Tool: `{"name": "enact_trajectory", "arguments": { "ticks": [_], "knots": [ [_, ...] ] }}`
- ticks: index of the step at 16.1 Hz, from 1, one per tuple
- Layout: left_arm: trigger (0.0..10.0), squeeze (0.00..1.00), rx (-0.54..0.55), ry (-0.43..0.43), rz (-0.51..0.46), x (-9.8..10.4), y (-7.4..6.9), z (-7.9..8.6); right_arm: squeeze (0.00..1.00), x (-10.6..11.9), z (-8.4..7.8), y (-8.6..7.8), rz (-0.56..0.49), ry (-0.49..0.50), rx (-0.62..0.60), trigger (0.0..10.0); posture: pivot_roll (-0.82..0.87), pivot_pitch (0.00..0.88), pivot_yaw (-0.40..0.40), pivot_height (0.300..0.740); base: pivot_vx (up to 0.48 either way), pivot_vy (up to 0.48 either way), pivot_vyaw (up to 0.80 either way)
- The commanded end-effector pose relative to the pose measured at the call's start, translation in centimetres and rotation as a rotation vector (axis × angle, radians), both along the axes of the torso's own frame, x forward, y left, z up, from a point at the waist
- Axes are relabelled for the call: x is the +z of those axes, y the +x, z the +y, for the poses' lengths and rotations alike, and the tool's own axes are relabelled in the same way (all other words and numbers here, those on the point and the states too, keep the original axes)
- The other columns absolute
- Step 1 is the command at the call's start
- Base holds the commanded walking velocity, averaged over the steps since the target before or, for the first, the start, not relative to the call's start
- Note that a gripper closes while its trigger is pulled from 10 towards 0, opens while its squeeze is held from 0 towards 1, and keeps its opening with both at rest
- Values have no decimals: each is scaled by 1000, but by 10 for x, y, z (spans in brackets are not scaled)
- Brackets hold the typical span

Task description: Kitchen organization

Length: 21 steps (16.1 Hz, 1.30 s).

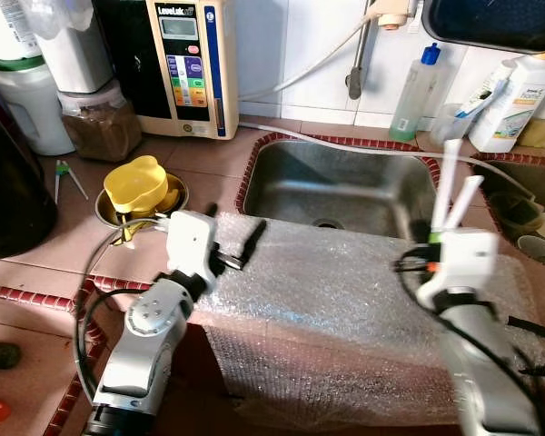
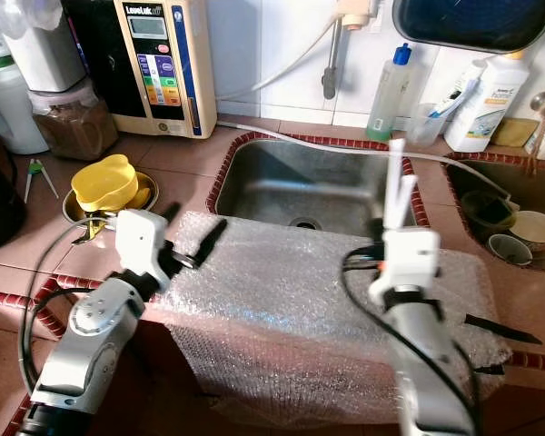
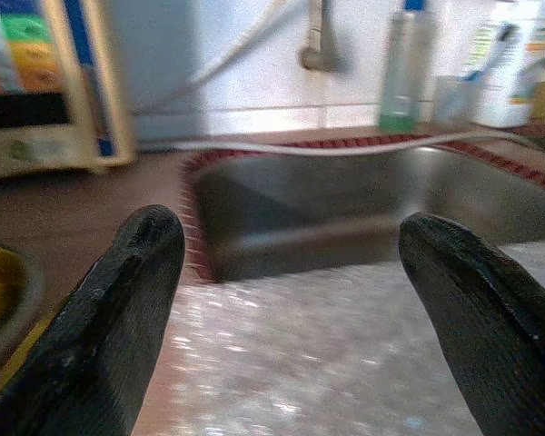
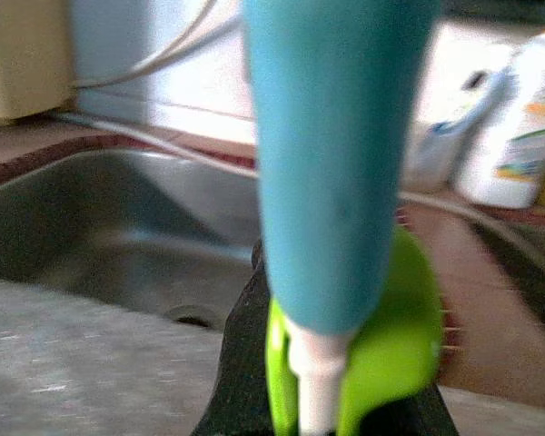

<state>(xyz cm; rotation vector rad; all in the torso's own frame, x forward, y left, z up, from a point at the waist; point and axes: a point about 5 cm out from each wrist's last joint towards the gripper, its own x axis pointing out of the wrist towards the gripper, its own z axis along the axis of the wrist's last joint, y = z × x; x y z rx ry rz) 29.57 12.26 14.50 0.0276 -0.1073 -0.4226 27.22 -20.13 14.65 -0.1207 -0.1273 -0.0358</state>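
Cream wall unit (image 1: pixel 189 64) (label reads "LeveLuk") beside sink (image 1: pixel 345 186).

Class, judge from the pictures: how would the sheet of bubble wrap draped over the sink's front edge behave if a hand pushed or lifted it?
The clear bubble wrap sheet hangs limply over the red tiled counter edge, so it would likely flop and fold rather than hold its shape. It looks thin and airy, probably very light. Its glossy surface may slide easily when pushed.

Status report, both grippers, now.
Left gripper open over bubble wrap sheet. Right gripper shut on pale teal-and-green handled utensil. Steel sink ahead.
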Motion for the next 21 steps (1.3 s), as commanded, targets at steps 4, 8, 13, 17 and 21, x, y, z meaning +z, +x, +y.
{"name": "enact_trajectory", "arguments": {
  "ticks": [4, 8, 13, 17, 21],
  "knots": [
    [10000, 0, 72, 26, -23, -1, -3, 4, 0, 8, -15, -9, -42, -8, -67, 0, 72, 0, 16, 740, 0, 0, 0],
    [10000, 0, 84, 10, -29, -2, -2, -6, 0, 7, -14, -11, -39, 0, -73, 275, 68, 0, 16, 740, 0, 0, 0],
    [10000, 0, 96, -32, -19, 0, 7, -10, 0, 11, -13, -13, -49, -5, -63, 10000, 42, 0, 24, 740, 0, 0, 0],
    [10000, 0, 100, -42, -12, 1, 12, -10, 0, 9, -13, -17, -38, 1, -75, 10000, 37, 0, 31, 740, 0, 0, -481],
    [10000, 0, 118, -73, -21, 7, 14, -4, 0, 10, -11, -17, -44, 2, -66, 10000, 44, 0, 32, 740, 0, 0, -331]
  ]
}}
